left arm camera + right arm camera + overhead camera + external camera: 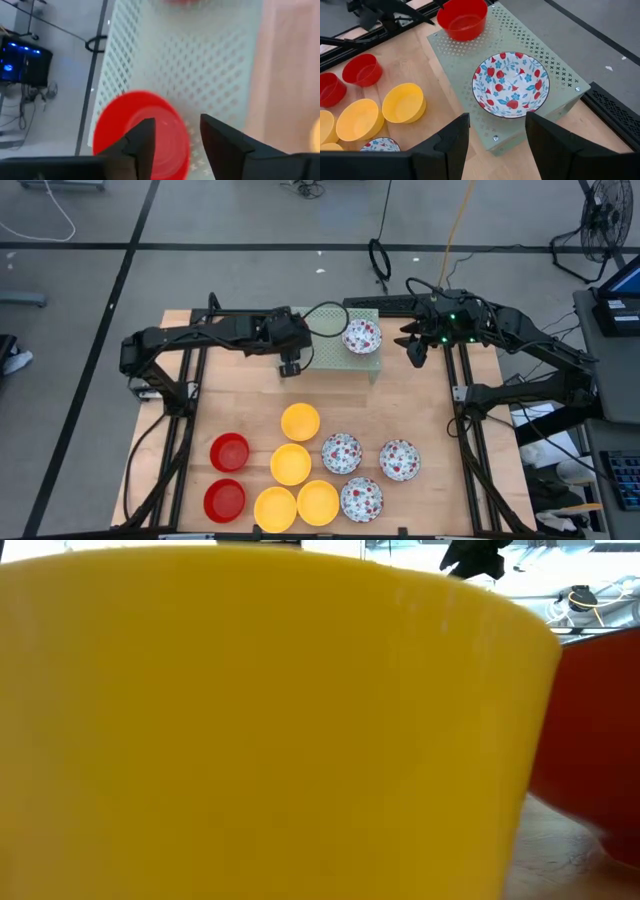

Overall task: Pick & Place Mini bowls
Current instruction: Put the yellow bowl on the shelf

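A red bowl (135,135) (462,19) stands upright on the left part of the pale green mesh rack (335,352); in the high view my left arm hides it. My left gripper (177,122) (290,365) is open above it, one finger over the bowl's inside and one outside its rim. A floral bowl (362,336) (510,84) sits on the rack's right part. My right gripper (495,145) (413,352) hovers open off the rack's right edge. On the table's near half lie two red bowls (230,451), several yellow bowls (291,464) and three floral bowls (341,452). My left gripper has just let go of the red bowl and is moving away, its fingers either side of the rim's rack-centre side (186,137). Whether a finger touches the rim, I cannot tell. The bowl rests on the rack by its base.
A yellow bowl (270,720) right before the low camera fills that view, with a red bowl (595,740) beside it. Bare wood (430,410) lies between the rack and the bowl cluster. The arms' frames run along the table's left and right edges.
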Robot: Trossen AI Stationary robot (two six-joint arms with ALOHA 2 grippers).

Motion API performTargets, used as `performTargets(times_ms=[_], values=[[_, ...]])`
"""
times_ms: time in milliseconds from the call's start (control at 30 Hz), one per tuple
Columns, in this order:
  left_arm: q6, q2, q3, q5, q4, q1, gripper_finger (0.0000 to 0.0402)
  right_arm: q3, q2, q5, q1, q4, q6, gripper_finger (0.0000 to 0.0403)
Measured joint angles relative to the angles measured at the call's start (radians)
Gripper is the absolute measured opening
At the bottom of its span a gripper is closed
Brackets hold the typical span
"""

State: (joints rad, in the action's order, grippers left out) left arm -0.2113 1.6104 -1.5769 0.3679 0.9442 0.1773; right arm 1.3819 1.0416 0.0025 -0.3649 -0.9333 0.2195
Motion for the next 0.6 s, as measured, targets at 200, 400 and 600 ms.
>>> performTargets(times_ms=[200, 400, 600], values=[[0.18, -0.002, -0.142, -0.159, 0.122, -0.088, 0.0162, 0.0, 0.0, 0.0, 0.0, -0.003, -0.024, 0.0183], [0.406, 0.0, -0.164, -0.44, 0.277, -0.233, 0.0159, 0.0, 0.0, -0.003, 0.0, -0.045, -0.023, 0.0183], [0.623, 0.0, -0.139, -0.442, 0.492, -0.416, 0.0157, -0.019, 0.0, -0.003, 0.0, -0.074, -0.009, 0.0183]])
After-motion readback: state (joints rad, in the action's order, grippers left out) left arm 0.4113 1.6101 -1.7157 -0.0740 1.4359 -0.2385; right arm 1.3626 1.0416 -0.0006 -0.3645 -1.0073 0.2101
